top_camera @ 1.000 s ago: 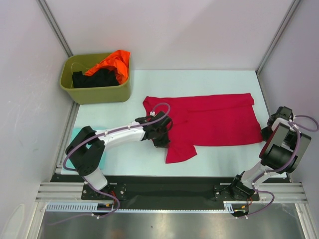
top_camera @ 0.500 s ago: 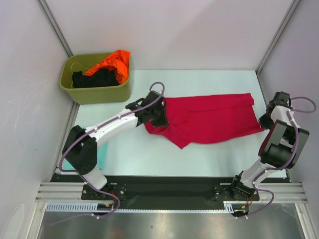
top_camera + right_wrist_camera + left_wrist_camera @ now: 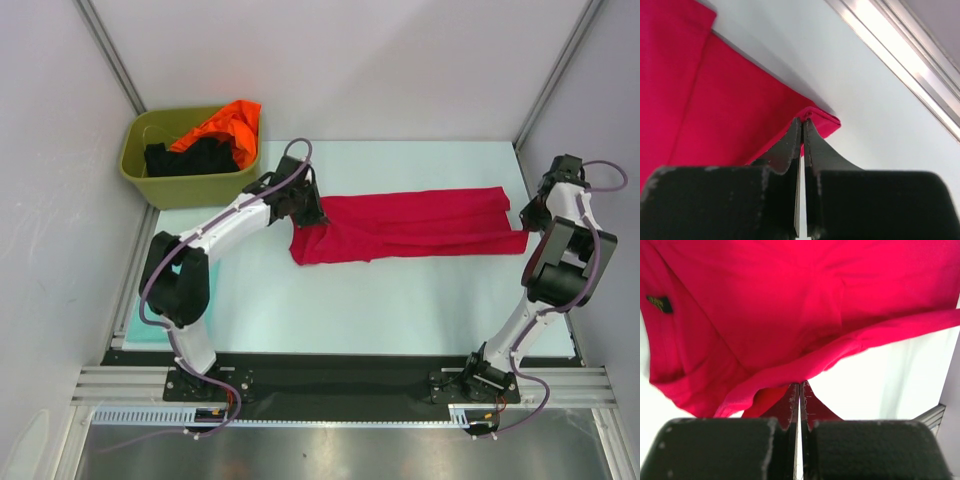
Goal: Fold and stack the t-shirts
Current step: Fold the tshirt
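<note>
The crimson t-shirt (image 3: pixel 410 225) is looking like soft, matt cloth, creasing in loose folds, a small dark woven label (image 3: pixel 659 303) sitting on it; the orange t-shirt (image 3: pixel 228 122) is showing a slightly brighter sheen; the black t-shirt (image 3: pixel 190 158) is looking dull; the tub (image 3: pixel 195 188) holding them is reading as smooth olive plastic, faintly glossy; the tabletop (image 3: pixel 400 300) is looking pale, smooth and matt; the left pincer (image 3: pixel 800 386) and right pincer (image 3: pixel 802 121) are showing matt black plastic, scuffed whitish along the edges; the rail (image 3: pixel 900 55) is gleaming as brushed metal.
</note>
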{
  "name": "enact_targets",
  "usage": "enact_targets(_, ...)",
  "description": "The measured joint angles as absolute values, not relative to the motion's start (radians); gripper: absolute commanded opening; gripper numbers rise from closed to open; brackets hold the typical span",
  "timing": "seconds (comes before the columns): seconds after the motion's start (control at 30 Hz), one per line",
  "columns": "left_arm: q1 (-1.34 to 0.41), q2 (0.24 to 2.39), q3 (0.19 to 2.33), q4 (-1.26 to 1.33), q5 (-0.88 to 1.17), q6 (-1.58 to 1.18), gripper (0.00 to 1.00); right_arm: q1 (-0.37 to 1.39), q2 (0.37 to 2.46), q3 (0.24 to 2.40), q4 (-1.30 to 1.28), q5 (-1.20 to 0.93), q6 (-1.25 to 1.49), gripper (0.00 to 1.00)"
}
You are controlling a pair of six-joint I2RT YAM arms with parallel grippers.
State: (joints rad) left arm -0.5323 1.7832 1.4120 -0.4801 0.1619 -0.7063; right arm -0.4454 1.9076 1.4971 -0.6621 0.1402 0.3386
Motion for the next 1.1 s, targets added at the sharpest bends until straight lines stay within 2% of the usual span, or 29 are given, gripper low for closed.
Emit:
enact_targets(0.37, -0.494, 1.896, 1.531, -0.477, 0.192, -0.706, 0.0, -0.404, 2.061, 1.67, -0.728, 0.114, 0.328, 0.0)
enact_targets(1.1, -0.43, 1.978, 1.598, -0.503, 0.187, -0.706, 0.0, -0.382, 2.211, 1.882, -0.799, 0.103, 0.319, 0.0)
